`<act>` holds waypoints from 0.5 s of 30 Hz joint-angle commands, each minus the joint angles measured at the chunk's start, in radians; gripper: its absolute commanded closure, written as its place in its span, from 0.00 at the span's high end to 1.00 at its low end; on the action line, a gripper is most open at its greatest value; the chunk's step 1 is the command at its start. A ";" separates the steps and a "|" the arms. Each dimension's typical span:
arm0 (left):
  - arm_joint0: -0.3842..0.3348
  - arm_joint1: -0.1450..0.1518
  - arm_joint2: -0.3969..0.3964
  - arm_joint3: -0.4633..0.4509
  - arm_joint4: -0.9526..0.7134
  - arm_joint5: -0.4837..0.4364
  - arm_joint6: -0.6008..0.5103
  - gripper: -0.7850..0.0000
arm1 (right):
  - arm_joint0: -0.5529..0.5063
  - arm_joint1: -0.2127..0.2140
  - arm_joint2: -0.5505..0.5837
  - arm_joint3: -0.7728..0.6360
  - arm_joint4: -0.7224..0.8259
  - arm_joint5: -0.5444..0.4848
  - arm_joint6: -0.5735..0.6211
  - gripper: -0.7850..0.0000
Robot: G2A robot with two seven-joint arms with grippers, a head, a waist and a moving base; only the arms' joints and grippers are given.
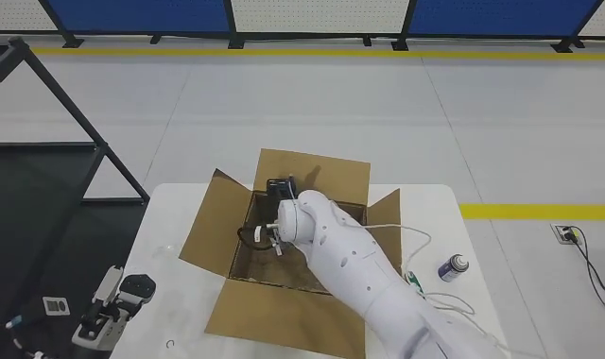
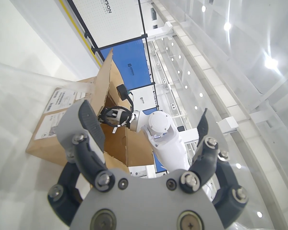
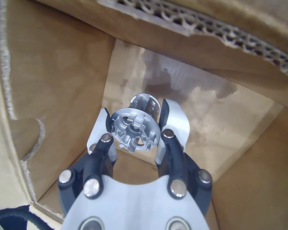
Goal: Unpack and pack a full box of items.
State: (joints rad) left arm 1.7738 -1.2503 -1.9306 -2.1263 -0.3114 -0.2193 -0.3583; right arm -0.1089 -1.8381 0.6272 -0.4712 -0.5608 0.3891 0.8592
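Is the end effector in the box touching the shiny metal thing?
Touching. The right wrist view shows the right end effector with a finger pressed against each side of the metal part.

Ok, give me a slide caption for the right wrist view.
Right gripper shut on a metal part inside the cardboard box.

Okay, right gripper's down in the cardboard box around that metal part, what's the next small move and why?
Probably lift straight up. The right gripper looks closed on the metal part deep inside the box, whose walls stand close around, so a vertical rise should clear them.
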 commanded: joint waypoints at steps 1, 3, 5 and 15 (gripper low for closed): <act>0.004 -0.001 0.002 -0.004 0.000 -0.004 0.009 1.00 | -0.030 0.029 0.019 -0.088 -0.028 0.017 0.011 0.00; 0.010 -0.002 0.002 -0.008 0.002 -0.007 0.020 1.00 | -0.078 0.069 0.050 -0.208 -0.072 0.031 0.038 0.00; 0.015 -0.003 0.000 -0.012 0.003 -0.011 0.031 1.00 | -0.144 0.116 0.089 -0.357 -0.144 0.077 0.075 0.00; 0.035 -0.008 0.003 -0.020 0.006 -0.024 0.059 1.00 | -0.623 0.308 0.348 -1.190 -0.577 0.093 0.349 0.00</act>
State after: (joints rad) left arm 1.8080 -1.2577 -1.9280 -2.1456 -0.3055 -0.2426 -0.2994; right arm -0.6943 -1.5361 0.9579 -1.5965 -1.1185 0.4941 1.1975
